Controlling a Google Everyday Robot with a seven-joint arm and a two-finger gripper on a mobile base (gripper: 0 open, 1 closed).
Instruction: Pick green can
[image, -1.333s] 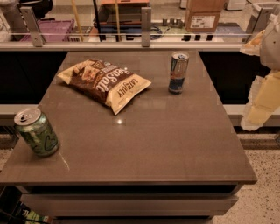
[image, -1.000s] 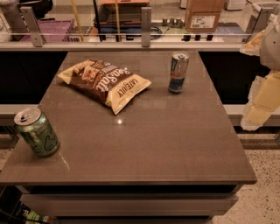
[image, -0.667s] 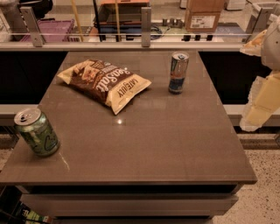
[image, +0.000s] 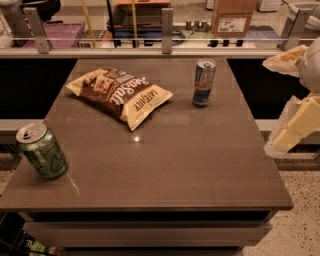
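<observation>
The green can stands upright near the front left corner of the brown table. It is short and stout, with a green patterned body, pale swirl marks and a silver top with a pull tab. My gripper shows as pale cream parts at the right edge of the view, beyond the table's right side and far from the can. It holds nothing that I can see.
A taller slim blue-and-silver can stands at the back right of the table. A brown and cream chip bag lies at the back left. A glass rail with metal posts runs behind the table.
</observation>
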